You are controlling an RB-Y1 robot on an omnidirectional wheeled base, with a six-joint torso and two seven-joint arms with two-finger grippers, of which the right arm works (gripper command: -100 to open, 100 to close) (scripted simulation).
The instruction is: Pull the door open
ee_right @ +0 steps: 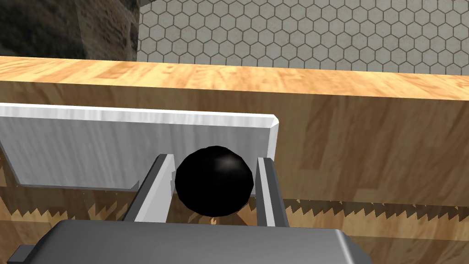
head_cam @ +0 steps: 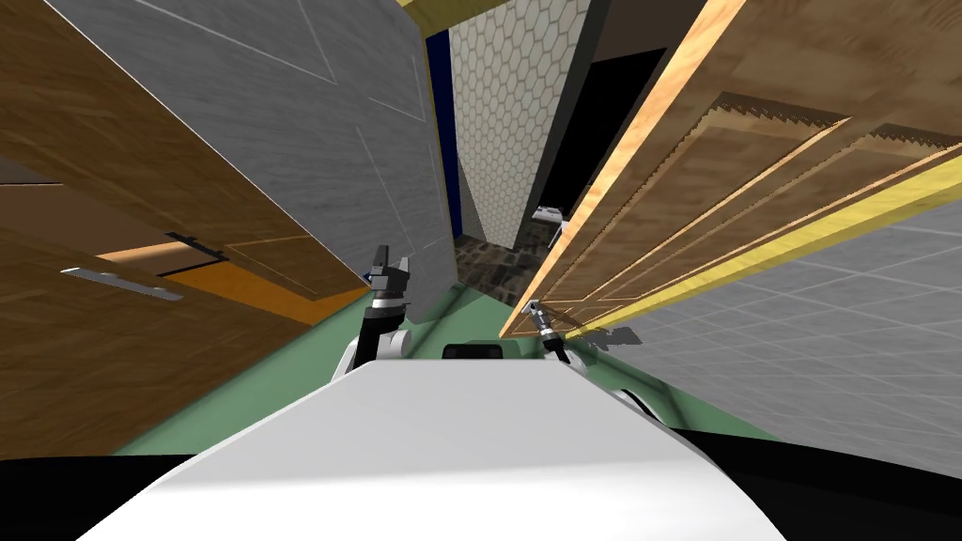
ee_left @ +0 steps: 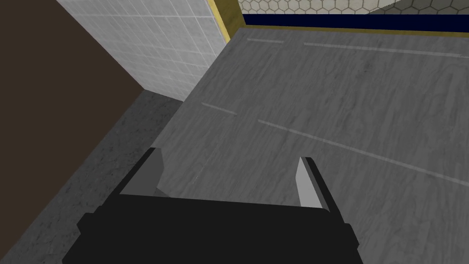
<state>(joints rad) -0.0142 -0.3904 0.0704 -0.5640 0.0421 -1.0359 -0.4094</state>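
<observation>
A light wooden panelled door runs along my right, swung partly off its frame. My right gripper is at its near edge. The right wrist view shows a round black door knob on a silver plate fixed to the door. My right gripper is shut on this knob, one finger pressing each side. My left gripper is raised in front of my chest and stands open with nothing between its fingers, facing a grey wood-grain panel.
A grey panelled wall stands close on the left, with brown wooden furniture further left. Between the wall and the door a narrow gap shows dark floor tiles, a hexagon-tiled wall and a black area. The floor under me is green.
</observation>
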